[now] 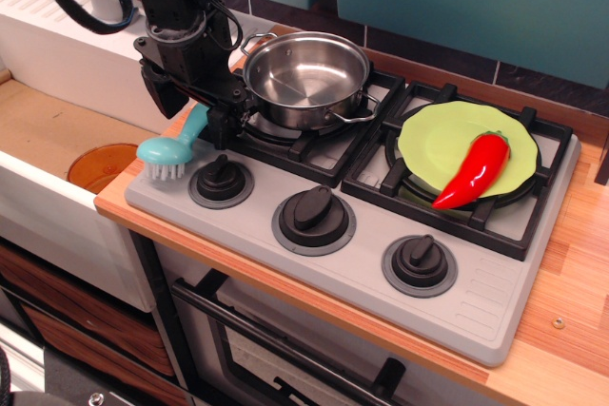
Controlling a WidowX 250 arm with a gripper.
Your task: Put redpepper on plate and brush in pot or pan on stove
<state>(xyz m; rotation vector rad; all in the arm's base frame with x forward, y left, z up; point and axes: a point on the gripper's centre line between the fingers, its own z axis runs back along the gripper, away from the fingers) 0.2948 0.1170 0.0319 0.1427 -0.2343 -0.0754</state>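
Observation:
The teal brush (pixel 164 152) lies at the stove's (pixel 495 301) front left corner, bristles down, its handle running up towards the pot. My gripper (pixel 193 117) is low over the handle, open, with one finger on each side of it. The shiny steel pot (pixel 306 73) sits empty on the back left burner, just right of the gripper. The red pepper (pixel 473 170) lies on the lime-green plate (pixel 438 145) on the right burner, its tip hanging over the plate's front rim.
An orange translucent bowl (pixel 100 166) lies in the sink at the left, below the brush. Three dark knobs (pixel 313 211) line the stove front. A white drain board (pixel 57 16) stands behind the gripper. Wooden counter (pixel 571 301) runs along the right.

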